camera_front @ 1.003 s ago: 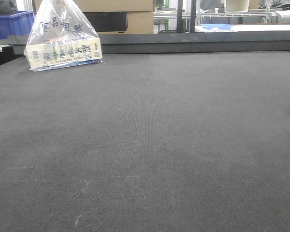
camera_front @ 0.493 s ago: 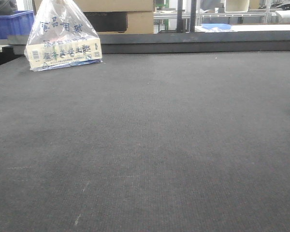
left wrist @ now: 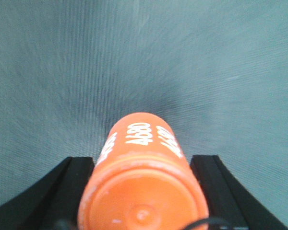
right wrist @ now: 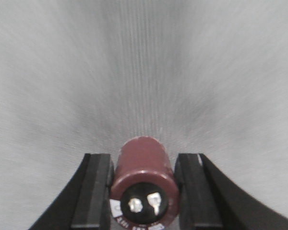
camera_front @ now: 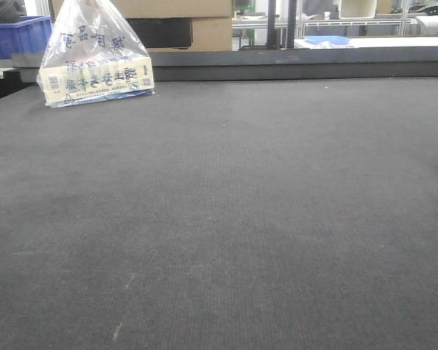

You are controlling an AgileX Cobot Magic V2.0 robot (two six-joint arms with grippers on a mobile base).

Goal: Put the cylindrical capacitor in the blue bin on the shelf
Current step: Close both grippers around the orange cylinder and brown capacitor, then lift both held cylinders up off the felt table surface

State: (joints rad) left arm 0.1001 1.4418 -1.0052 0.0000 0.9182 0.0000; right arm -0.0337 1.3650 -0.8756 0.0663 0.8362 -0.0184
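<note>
Dark felt covers the table (camera_front: 226, 219), and both wrist views look down on it, though neither shows an edge to place the arms by, and the front view shows no arm at all. Nearest the left camera, the left gripper (left wrist: 141, 160) is closed to the width of an orange battery cell (left wrist: 144, 191), with a black finger pressed to each side of the barrel; "4680" is printed in white along its sleeve. The right gripper (right wrist: 143, 158) is likewise clamped on a smaller brown capacitor (right wrist: 143, 184), whose end face with two metal terminals points back at the lens. Whether either one rests on the felt or hangs above it cannot be told. Both are probably rigid cans, fairly light, in smooth plastic sleeves. I judge them slippery and, being round, apt to twist or roll between flat pads. The safest hold is square across the middle of the barrel, clear of the terminals, and firm rather than crushing. Farther off, at the far left corner, stands a clear plastic bag (camera_front: 95, 55) of boxed goods. Beyond the far edge behind it sits a blue crate (camera_front: 14, 36), with cardboard boxes (camera_front: 204, 29) to its right. Whether that crate is the bin meant I cannot tell.
</note>
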